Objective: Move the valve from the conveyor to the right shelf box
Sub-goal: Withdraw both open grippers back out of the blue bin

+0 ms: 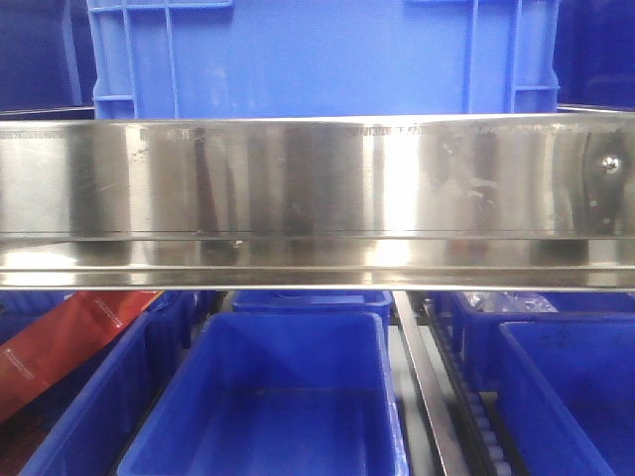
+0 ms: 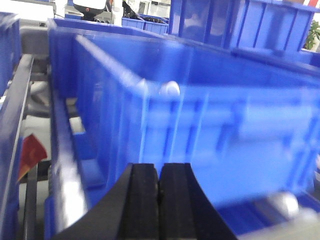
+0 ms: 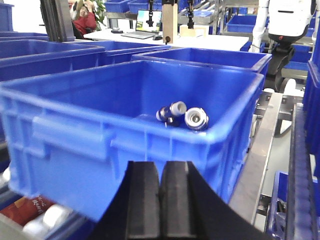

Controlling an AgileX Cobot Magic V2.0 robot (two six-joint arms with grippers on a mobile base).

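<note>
Not done yet: the blue-and-silver metal valve still lies inside the blue plastic box on the conveyor. Right gripper and left gripper are both closed, holding nothing.

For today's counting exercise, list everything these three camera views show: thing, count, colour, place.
valve: one, silver and dark blue, inside the near box, right wrist view
box: one, blue, holding the valve
bins: several, blue, below the rail, front view
crate: one, light blue, above the rail
shelf rail: one, shiny steel, across the front view
red packet: one, lower left, front view
left end effector: black, shut
right end effector: black, shut
</note>
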